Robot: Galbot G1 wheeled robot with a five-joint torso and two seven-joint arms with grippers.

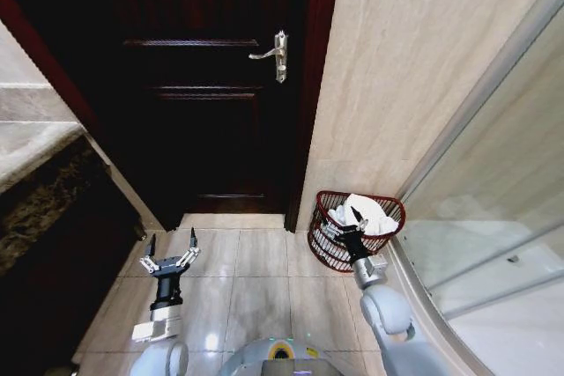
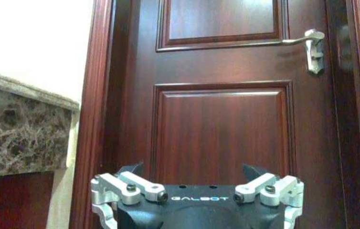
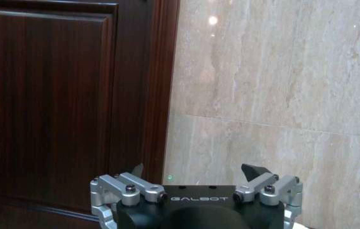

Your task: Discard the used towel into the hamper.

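The towel [image 1: 367, 215] already lies in the hamper [image 1: 328, 248] by the wall, the right gripper [image 1: 345, 220] over it with jaws spread empty, so the discard looks done.

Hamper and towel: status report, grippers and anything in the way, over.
Left gripper open, empty, over the floor tiles before the door. Right gripper open, over the hamper. White towel inside the hamper. Nothing in the way.

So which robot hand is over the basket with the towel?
The right gripper, open above the hamper holding the white towel. The left gripper hangs over bare floor.
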